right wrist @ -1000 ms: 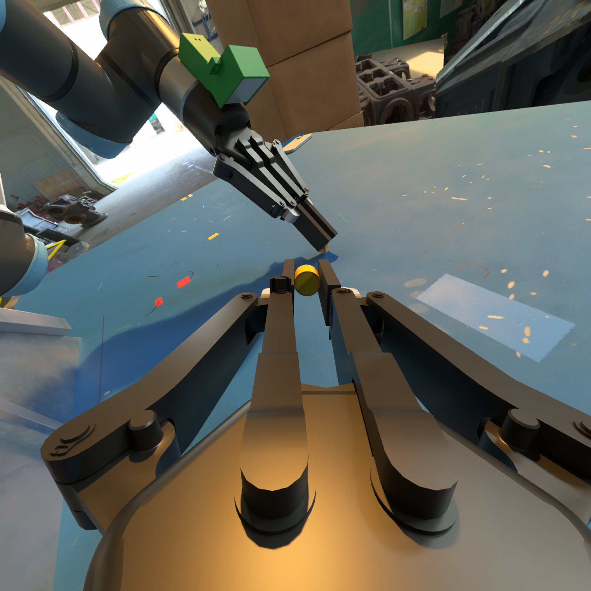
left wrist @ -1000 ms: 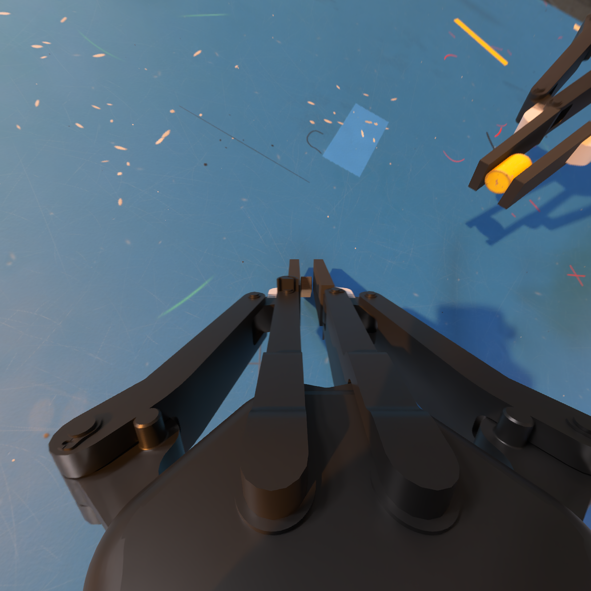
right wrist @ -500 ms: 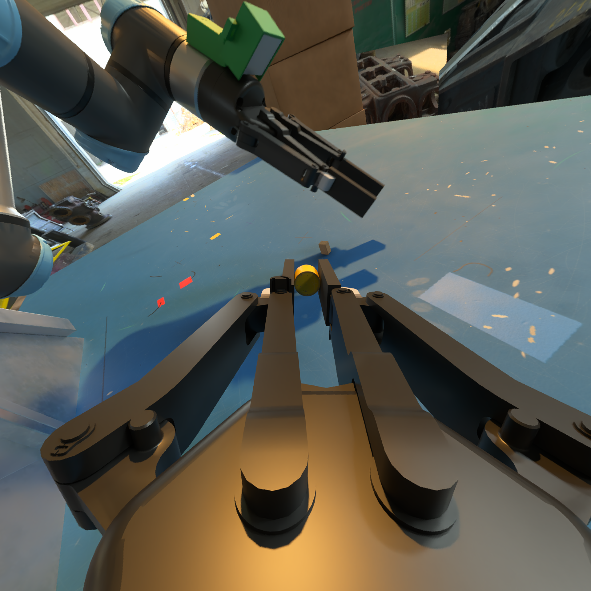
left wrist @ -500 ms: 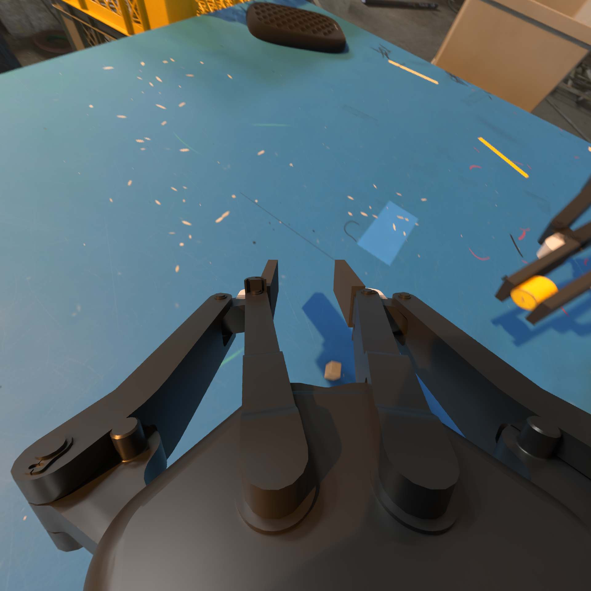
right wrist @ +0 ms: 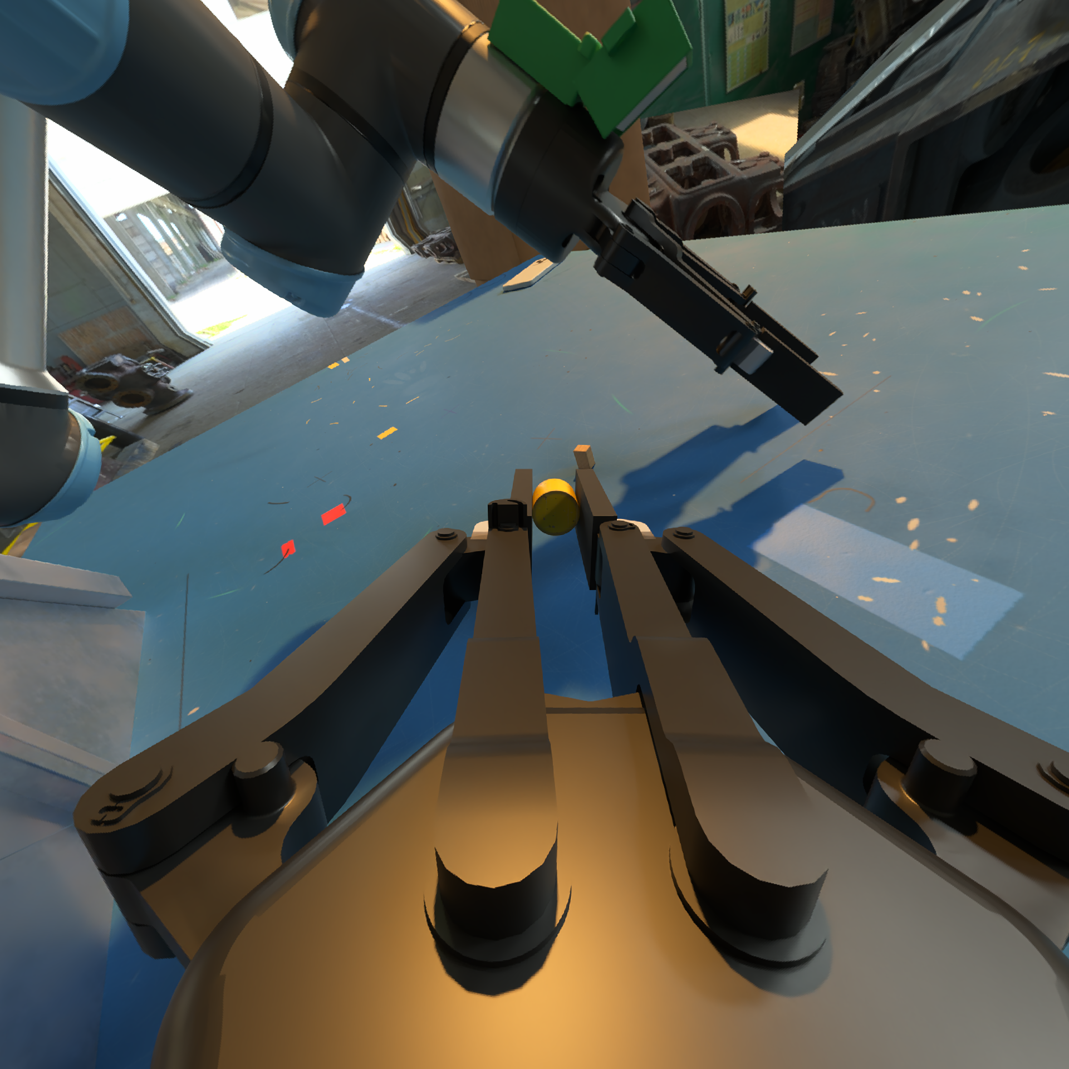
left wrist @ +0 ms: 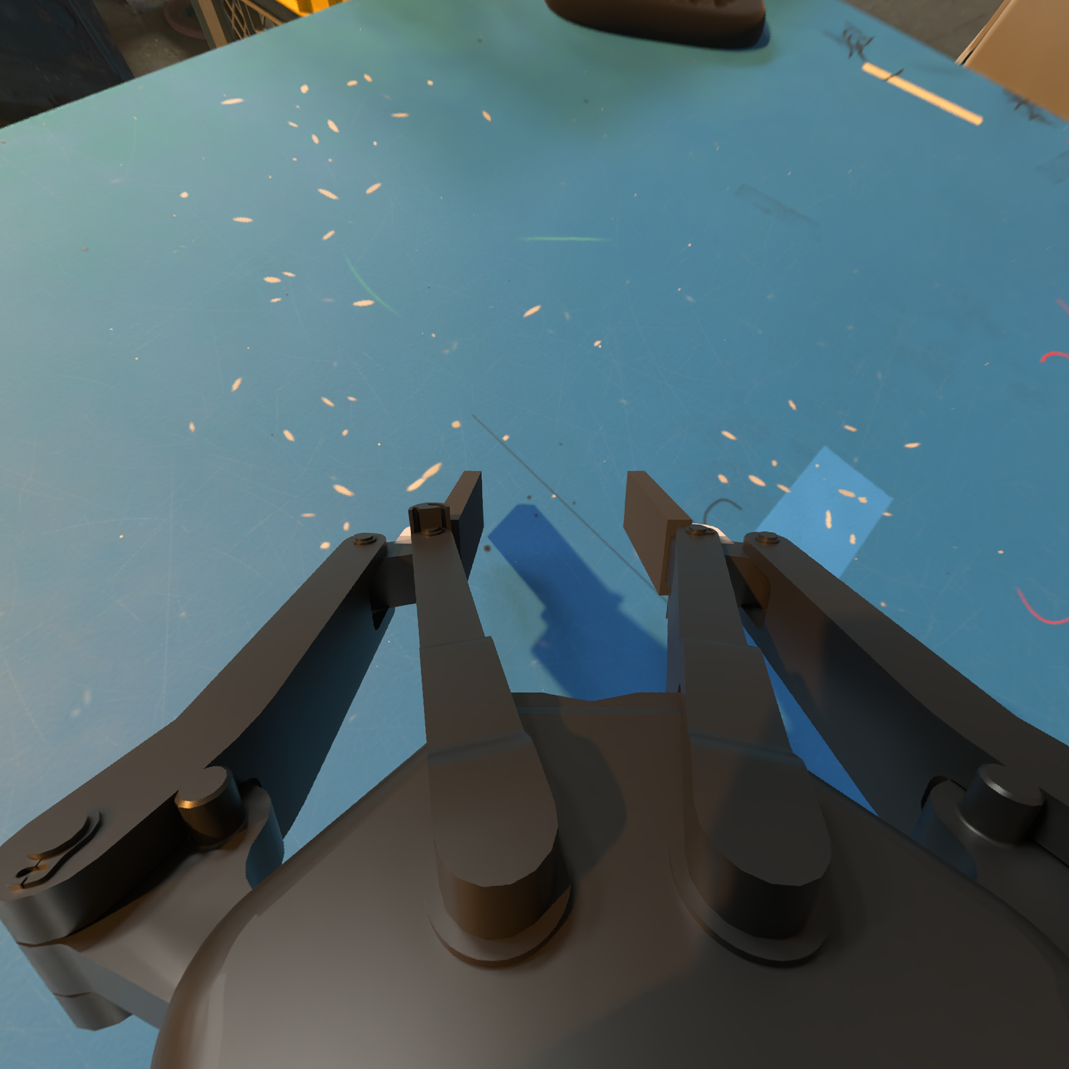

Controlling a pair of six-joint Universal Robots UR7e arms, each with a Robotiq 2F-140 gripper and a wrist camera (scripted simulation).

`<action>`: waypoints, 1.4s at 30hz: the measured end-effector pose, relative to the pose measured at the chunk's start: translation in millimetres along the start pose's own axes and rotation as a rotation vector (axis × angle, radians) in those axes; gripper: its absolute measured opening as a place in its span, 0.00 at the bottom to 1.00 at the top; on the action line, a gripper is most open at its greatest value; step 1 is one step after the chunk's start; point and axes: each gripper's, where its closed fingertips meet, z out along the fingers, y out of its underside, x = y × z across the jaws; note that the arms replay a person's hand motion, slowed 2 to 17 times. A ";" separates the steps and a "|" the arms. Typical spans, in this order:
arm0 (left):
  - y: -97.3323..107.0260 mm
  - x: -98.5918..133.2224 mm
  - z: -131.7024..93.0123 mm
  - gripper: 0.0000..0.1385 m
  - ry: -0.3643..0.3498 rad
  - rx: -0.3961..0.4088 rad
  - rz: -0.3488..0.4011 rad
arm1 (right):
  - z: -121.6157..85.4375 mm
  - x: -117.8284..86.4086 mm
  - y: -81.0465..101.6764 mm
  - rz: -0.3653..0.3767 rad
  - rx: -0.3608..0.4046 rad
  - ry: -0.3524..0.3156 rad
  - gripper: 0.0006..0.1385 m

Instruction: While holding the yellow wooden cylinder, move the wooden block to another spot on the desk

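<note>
So the right gripper [right wrist: 554, 502] is pinching the cylinder [right wrist: 554, 507] between its fingertips, up off the desk [right wrist: 578, 370], with the round end face pointing back at the wrist camera, so its long axis is running roughly along the fingers. The block [right wrist: 584, 456] is sitting on the desk just past those fingertips, a touch to the right, free of everything.

The left gripper [left wrist: 552, 509] is hanging above the desk with its jaws spread wide and nothing between them. In the right wrist view it's well above the block and off to the right of it, pointing away. The block isn't showing in the left wrist view at all.

The right gripper is looking nearer to the block, but it's busy, so I'm guessing the left one's job is finished.

Count: one cylinder, one block, two grippers.
</note>
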 end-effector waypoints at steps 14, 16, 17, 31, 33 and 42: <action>5.2 -6.0 10.4 0.32 -0.054 -0.026 0.046 | -3.1 0.1 -3.6 0.030 0.026 -0.018 0.14; 5.2 -7.0 9.9 0.29 -0.052 -0.027 0.044 | -3.1 0.0 -3.6 0.033 0.027 -0.019 0.14; 5.2 -7.5 9.8 0.28 -0.052 -0.026 0.045 | -3.0 0.0 -3.7 0.034 0.028 -0.020 0.14; 4.6 1.4 10.7 0.01 0.021 -0.010 0.019 | -3.2 0.9 -3.9 0.039 0.029 -0.017 0.14; 4.3 1.6 10.2 0.01 0.022 -0.008 0.011 | -3.2 0.9 -3.8 0.038 0.028 -0.016 0.14; -0.4 14.6 1.6 0.31 0.064 0.030 0.031 | -3.0 1.6 -3.4 0.039 0.027 -0.014 0.14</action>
